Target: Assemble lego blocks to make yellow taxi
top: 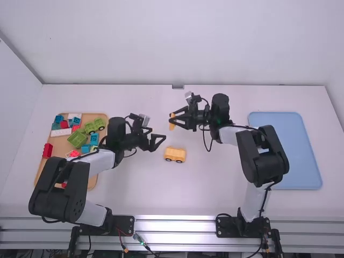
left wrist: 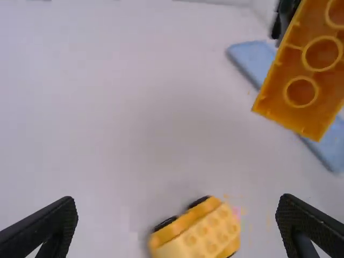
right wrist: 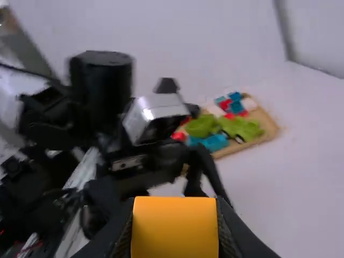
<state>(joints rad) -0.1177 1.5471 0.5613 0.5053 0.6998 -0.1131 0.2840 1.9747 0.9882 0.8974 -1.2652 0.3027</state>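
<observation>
The right gripper's point(top: 174, 116) fingers are closed on an orange-yellow block point(top: 172, 122), held above the surface point(top: 134, 185) between the two arms. In the right wrist view, the block's plain end sits between the two black fingers. In the left wrist view, the same block hangs tilted, with the round hollow tubes of its underside showing.

The left gripper's point(top: 160, 143) fingers are spread apart with nothing between them, and they point toward the middle of the surface. Their tips are near the held block but apart from it.

Below both grippers in the high view, a yellow wheeled base point(top: 175, 155) rests upright on the surface, its black wheels down. The left wrist view shows studs on its top. The base and the held block are apart.

Farther out, on the left arm's side, a wooden tray point(top: 60, 146) carries a green toy car point(top: 95, 126), a green block point(top: 77, 138) and several blue, red and white pieces; the left arm covers part of it. A red block point(top: 48, 150) is at the tray's outer edge; it seems to overlap the rim, though the view is small there. Beyond the right arm, a light blue tray point(top: 290, 153) lies flat.
</observation>
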